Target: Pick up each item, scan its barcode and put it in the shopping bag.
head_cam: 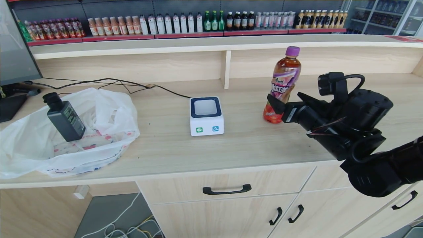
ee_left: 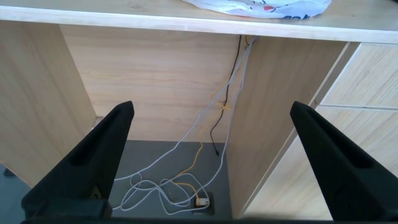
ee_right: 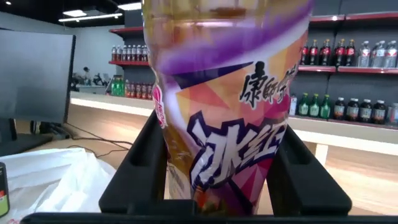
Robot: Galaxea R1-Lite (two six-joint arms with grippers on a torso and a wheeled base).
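Observation:
An iced tea bottle [head_cam: 284,82] with a purple cap and purple label stands slightly tilted at the right of the wooden counter [head_cam: 251,138]. My right gripper [head_cam: 285,103] is shut on its lower half. In the right wrist view the bottle [ee_right: 230,112] sits between both fingers [ee_right: 140,162]. A white scanner [head_cam: 206,115] with a dark-framed window sits mid-counter. The white shopping bag [head_cam: 109,115] lies open at the left, with a dark bottle [head_cam: 64,117] leaning inside. My left gripper [ee_left: 211,112] hangs open below the counter edge, holding nothing.
A monitor [head_cam: 16,43] stands at the far left, with black cables [head_cam: 109,82] running along the counter's back. A raised shelf with a divider [head_cam: 226,69] backs the counter. Drawers and cabinet doors [head_cam: 228,190] lie below. Loose cables [ee_left: 180,186] lie on the floor.

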